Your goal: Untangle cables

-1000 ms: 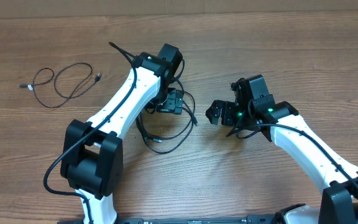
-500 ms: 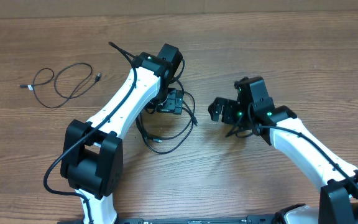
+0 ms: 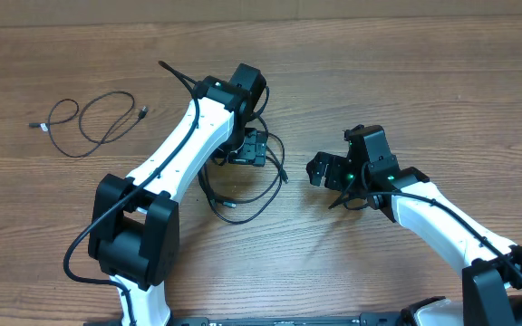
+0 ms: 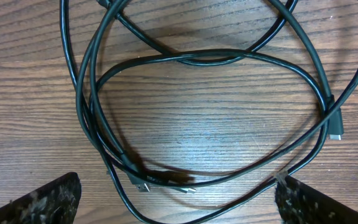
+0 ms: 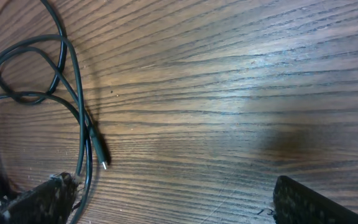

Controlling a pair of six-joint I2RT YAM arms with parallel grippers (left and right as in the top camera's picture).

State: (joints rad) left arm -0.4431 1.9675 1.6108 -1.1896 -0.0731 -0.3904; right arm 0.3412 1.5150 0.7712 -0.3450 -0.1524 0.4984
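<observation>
A tangle of thin black cables (image 3: pixel 227 206) lies in overlapping loops at the table's middle. My left gripper (image 3: pixel 247 147) hangs just above it, open, holding nothing. In the left wrist view the loops (image 4: pixel 204 59) fill the frame, with small plugs (image 4: pixel 145 185) between the open fingers (image 4: pixel 176 199) and one plug at the right (image 4: pixel 335 127). My right gripper (image 3: pixel 322 169) is open and empty, to the right of the tangle. Its wrist view shows the open fingers (image 5: pixel 173 199) over bare wood, with the tangle's edge (image 5: pixel 79 118) and a plug (image 5: pixel 101 155) at the left.
A separate thin black cable (image 3: pixel 82 124) lies in loose loops at the far left, apart from the tangle. The left arm (image 3: pixel 179 154) stretches diagonally from its base (image 3: pixel 134 244) at the front. The right arm's base (image 3: pixel 506 281) is at the front right.
My right gripper has drawn back slightly toward the front of the table. The left arm and the cables have not moved.
</observation>
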